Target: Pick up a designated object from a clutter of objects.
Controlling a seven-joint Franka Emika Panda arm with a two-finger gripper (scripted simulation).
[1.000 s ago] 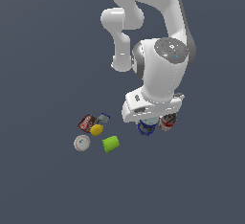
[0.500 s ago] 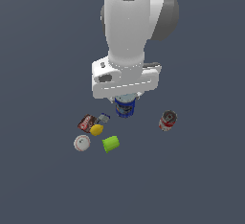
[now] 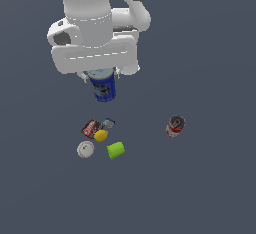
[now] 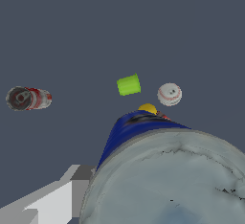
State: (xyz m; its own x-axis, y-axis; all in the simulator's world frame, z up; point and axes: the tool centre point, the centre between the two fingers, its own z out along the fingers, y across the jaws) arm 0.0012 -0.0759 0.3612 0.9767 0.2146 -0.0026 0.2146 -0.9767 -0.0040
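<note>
Blue can: the blue can (image 3: pixel 103 86) hangs just under the arm's white hand block, upper middle of the exterior frame, upright and apparently clear of the counter (image 3: pixel 210 188). In the wrist view it fills the lower right, its silvery lid (image 4: pixel 167 180) huge and close to the lens.

End effector: the end effector (image 3: pixel 101 75) looks to be pinching the blue can near its top. The fingers themselves are mostly hidden behind the hand block and the can, so I judge the grip from how the can hangs, not from seeing the pads.

Rest of the clutter: below the can, centre-left of the exterior frame, sit the red-brown box (image 3: pixel 90 127), the small blue-grey item (image 3: pixel 108 123), the lemon (image 3: pixel 101 136), the baseball (image 3: pixel 85 149) and the lime-green cup (image 3: pixel 115 150), bunched close together. The red can (image 3: pixel 174 126) stands upright, well apart towards the exterior view's right.

Progress: by my reckoning the pick is essentially done; the right can is up and what remains is to keep it there.

What could go wrong: the can is wide and smooth, and seems held only near its top, so a quick swing or a slack squeeze could let it slide or tip out. If it dropped from here it would land near or on the bunched items and scatter them; the baseball and lemon would roll.

What I can't tell: how deep the can sits between the fingers.
</note>
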